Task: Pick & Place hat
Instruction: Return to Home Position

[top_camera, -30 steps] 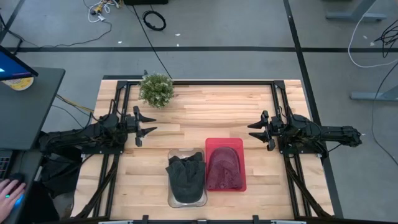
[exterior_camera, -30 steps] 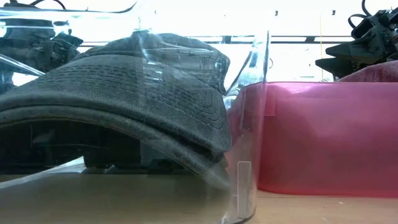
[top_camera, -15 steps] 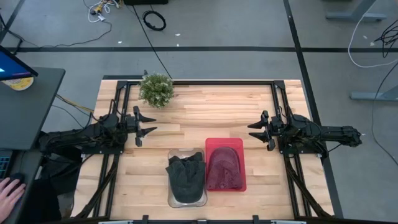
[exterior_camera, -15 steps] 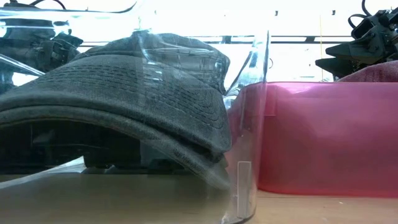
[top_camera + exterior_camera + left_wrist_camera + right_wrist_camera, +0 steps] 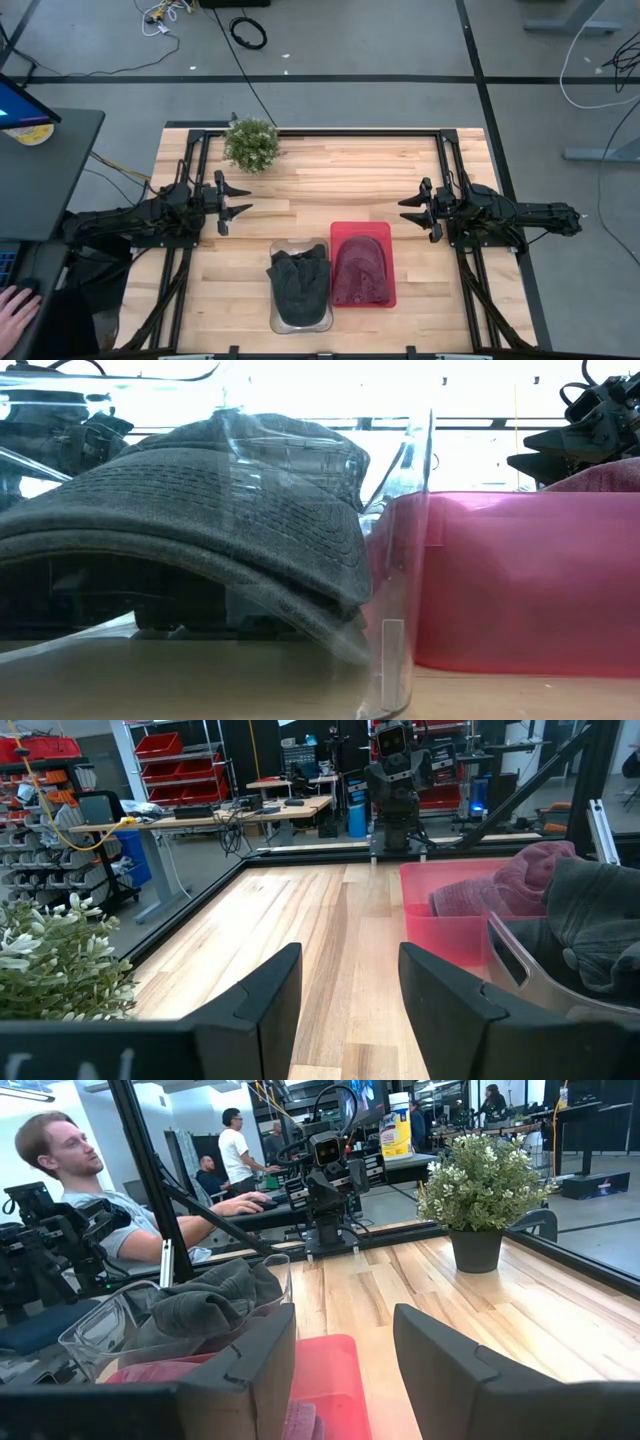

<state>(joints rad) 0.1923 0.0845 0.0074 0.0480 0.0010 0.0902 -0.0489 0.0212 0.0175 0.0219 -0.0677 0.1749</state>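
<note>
Where the table (image 5: 340,170) comes nearest the low camera, a transparent bin (image 5: 284,246) and a red bin (image 5: 391,250) stand side by side, the clear one on the left, their walls just beside each other. The black cap (image 5: 300,283) lies crumpled inside the transparent bin and fills most of it. In the low view its brim droops toward the bin's near wall. The red cap (image 5: 361,270) lies inside the red bin, its crown rising a little above the rim. Off the table at the near left, a person's hand (image 5: 14,312) rests by a dark desk (image 5: 40,170).

Farther back, at mid-table, both arms lie low and reach inward from the table's two sides, facing each other across the wood. The left gripper (image 5: 248,200) is toward the left side, its fingers spread apart and holding nothing; its wrist view shows the planks through the gap. The right gripper (image 5: 402,211) is toward the right side, just beyond the red bin's far right corner, with its fingers likewise spread and empty. The two grippers are well apart, and both are clear of the bins.

Farther still, a small potted plant (image 5: 251,143) stands near the table's far left corner, beyond the left gripper.
</note>
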